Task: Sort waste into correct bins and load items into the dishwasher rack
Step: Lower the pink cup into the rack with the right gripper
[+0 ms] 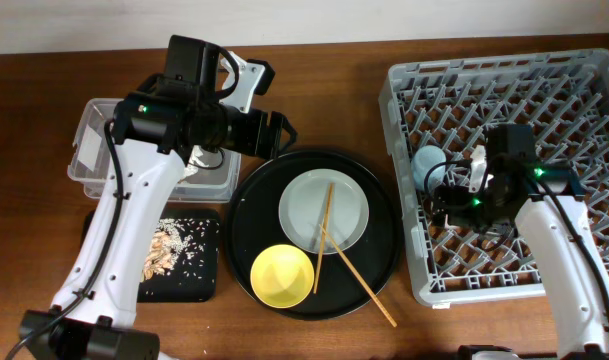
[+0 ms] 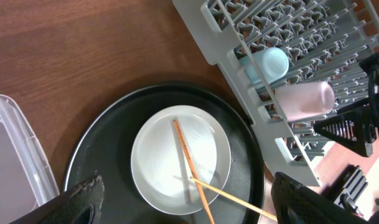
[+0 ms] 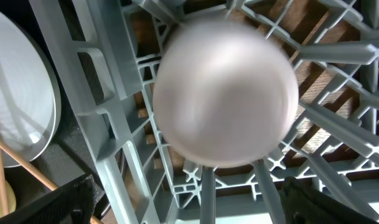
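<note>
Two cups: light-blue cup [image 2: 267, 65] and pinkish-white cup [image 2: 304, 99], both among the pegs of the dishwasher rack [image 1: 504, 90], side by side near its left wall.
Right gripper [image 3: 188, 186]: released, folks. Its fingers stand wide apart at the lower corners of the wrist view, and the pinkish-white cup's blurred round end sits just ahead of them, with neither finger touching it.
Left gripper [image 2: 188, 186]: spread wide and empty, hanging over the round tray's far left rim.
Plate: pale and round, in the middle of the round black tray [image 1: 249, 200].
Chopsticks [image 1: 327, 230]: crossed on the plate, and the longer-lying one runs off past the tray's rim onto the table.
Yellow bowl [image 1: 282, 275]: upright on the same tray, just beside the plate, on the robot's side.
Food scraps [image 1: 169, 245]: tan crumbs scattered in the shallow black tray [image 1: 199, 280], left of the round one.
Clear tub [image 1: 89, 150]: behind the shallow black tray, partly under the left arm, and what's inside can't be made out.
</note>
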### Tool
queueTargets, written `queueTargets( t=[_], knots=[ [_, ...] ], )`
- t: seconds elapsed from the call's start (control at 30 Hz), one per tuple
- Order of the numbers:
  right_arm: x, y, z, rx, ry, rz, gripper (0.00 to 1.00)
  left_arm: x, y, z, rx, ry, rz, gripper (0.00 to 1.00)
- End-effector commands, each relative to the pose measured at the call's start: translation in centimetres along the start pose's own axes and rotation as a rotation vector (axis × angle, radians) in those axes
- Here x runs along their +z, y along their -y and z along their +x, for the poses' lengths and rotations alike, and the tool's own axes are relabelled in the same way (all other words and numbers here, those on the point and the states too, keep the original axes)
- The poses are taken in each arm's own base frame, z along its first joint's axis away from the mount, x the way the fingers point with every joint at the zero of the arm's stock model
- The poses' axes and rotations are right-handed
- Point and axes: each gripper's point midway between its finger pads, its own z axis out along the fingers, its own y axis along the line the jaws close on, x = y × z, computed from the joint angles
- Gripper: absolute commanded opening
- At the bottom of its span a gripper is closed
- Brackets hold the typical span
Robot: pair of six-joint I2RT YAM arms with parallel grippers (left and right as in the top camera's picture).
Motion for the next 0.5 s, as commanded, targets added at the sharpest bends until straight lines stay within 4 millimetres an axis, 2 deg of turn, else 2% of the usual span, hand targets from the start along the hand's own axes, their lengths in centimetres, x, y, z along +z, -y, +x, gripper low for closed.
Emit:
queueTargets(
  t=[0.0, 0.07, 0.13, 0.2, 0.3, 0.37, 0.4, 0.43, 0.47],
  knots=[
    [-3.0, -0.8, -2.3, -0.001, 0.082, -0.027, 0.95, -0.3, -1.5, -0.3, -0.025, 0.017, -0.067, 0.85],
    [-5.4, -1.8, -2.9, -0.026, 0.103, -0.068, 0.93, -0.7, -3.0, -0.4, -0.074, 0.026, -0.108, 0.85],
    [-7.3, -1.8, -3.0, -0.045, 0.113, -0.056, 0.88, -1.6, -4.8, -0.4, -0.146, 0.038, -0.133, 0.79],
    [-7.1, -1.0, -3.0, -0.041, 0.109, -0.012, 0.86, -2.3, -6.3, 0.1, -0.195, 0.033, -0.152, 0.78],
    [-5.9, -0.4, -3.0, -0.036, 0.078, 0.021, 0.85, -2.6, -7.0, 1.1, -0.225, 0.003, -0.172, 0.82],
    [-4.9, 0.1, -3.0, -0.033, 0.053, 0.049, 0.85, -2.9, -8.3, 1.6, -0.232, -0.013, -0.253, 0.83],
    [-4.2, 0.2, -3.1, -0.032, 0.041, 0.05, 0.81, -3.2, -9.2, 1.7, -0.231, -0.014, -0.306, 0.83],
    [-3.6, 0.2, -3.3, -0.032, 0.033, 0.05, 0.65, -3.4, -9.8, 1.8, -0.23, -0.013, -0.345, 0.85],
    [-2.8, 0.2, -3.7, -0.031, 0.026, 0.049, 0.21, -3.5, -10.1, 1.8, -0.229, -0.013, -0.363, 0.93]
  ],
)
